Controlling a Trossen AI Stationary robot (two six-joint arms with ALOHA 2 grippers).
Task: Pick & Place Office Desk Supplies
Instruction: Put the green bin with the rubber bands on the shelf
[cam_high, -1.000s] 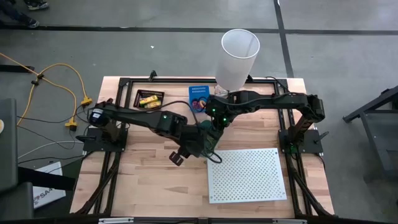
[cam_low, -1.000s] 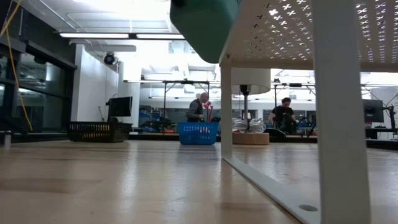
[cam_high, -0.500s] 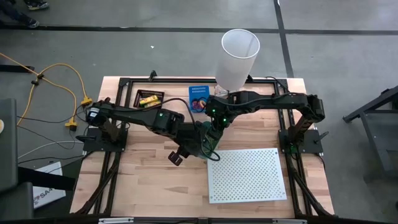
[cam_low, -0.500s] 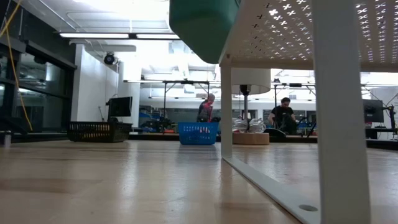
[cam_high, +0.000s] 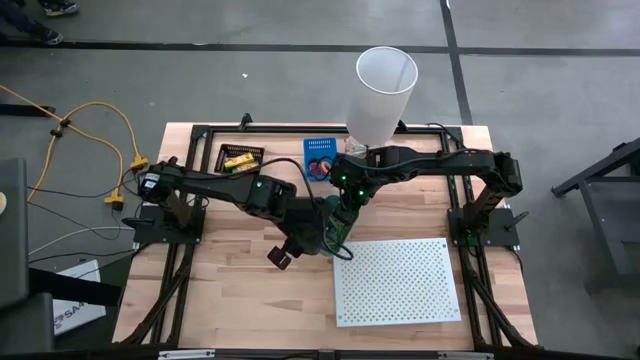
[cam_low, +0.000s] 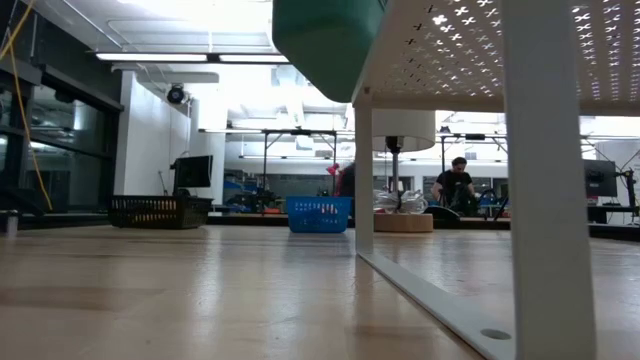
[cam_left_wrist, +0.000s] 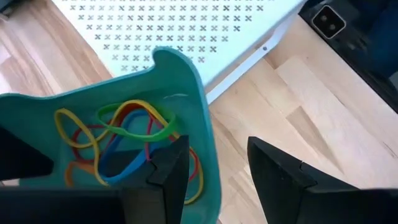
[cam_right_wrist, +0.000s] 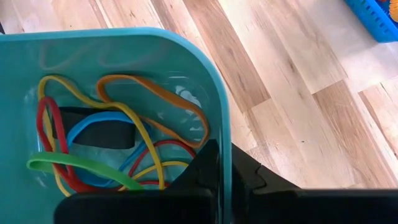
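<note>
Rubber bands (cam_right_wrist: 118, 155), a loose tangle of yellow, red, orange, blue and green loops, lie in a small teal tray (cam_right_wrist: 124, 46). The tray hangs above the counter (cam_high: 230, 290), just beside the white perforated board (cam_high: 398, 282), near its corner.

We see both arms on it. The right gripper (cam_right_wrist: 214, 165) has its fingers pinched tight on the tray's thin wall. The left gripper (cam_left_wrist: 214, 165) straddles the opposite wall, one finger inside, one outside, set wide, not clearly squeezing.

Handling, as we judge it: the bands are featherlight, limp and springy, and likely to snag together; the tray is stiff, smooth plastic, and slippery at the rim. We reckon the wall is the best hold, kept level so nothing spills.

Further off sit a blue basket (cam_high: 319, 155), a black tray (cam_high: 242, 158) and a lamp with a white shade (cam_high: 384, 92).
</note>
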